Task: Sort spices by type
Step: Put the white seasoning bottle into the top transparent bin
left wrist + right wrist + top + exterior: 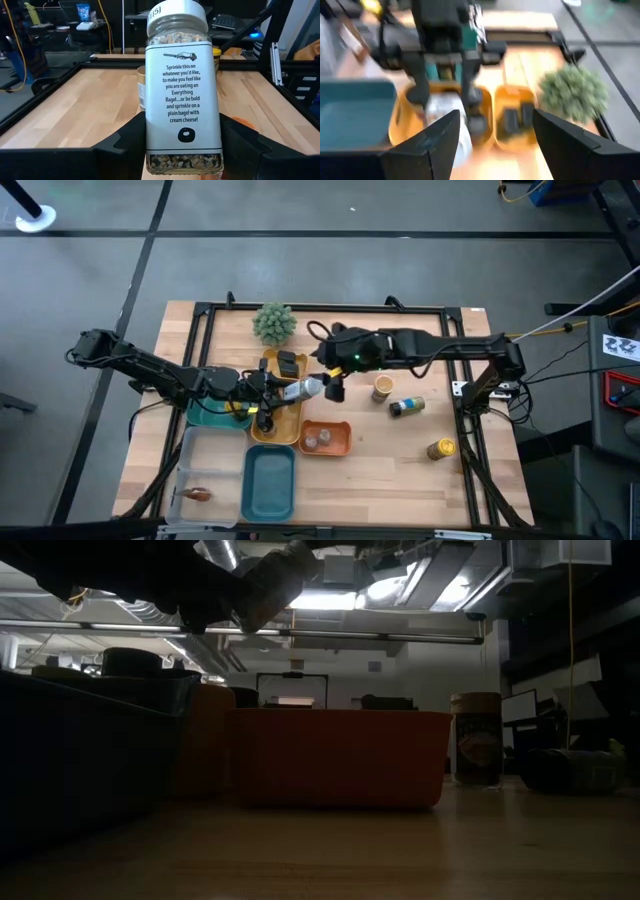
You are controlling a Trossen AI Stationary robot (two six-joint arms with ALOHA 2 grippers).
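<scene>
My left gripper (pixel 268 393) is shut on a clear jar of seed seasoning (pixel 182 85) with a white label and a white cap (pixel 177 12). It holds the jar above the yellow tray (pixel 272 430); the low view shows the jar (pixel 272 585) high over the table. My right gripper (pixel 334 386) is open and empty, just right of the jar's cap; in its wrist view (pixel 495 127) it faces the left gripper and the jar (pixel 445 112). A black box (pixel 289 364) lies in the far yellow tray. Two jars (pixel 318 440) stand in the orange tray (pixel 340 442). My left gripper pinches the jar's lower body near its base (pixel 150 147) between its two fingers, one on each narrow side. The fingers come about level from the table's left and lie along the jar. The jar is lifted clear, its cap end pointing toward the table's right.
Three loose jars (pixel 382 387), (pixel 407 407), (pixel 441 448) are on the table's right half. Teal trays (pixel 270 480), (pixel 213 417) sit near the front and left. A brown packet (pixel 197 494) lies in a clear tray. A fuzzy green plant (pixel 273 323) stands at the far edge.
</scene>
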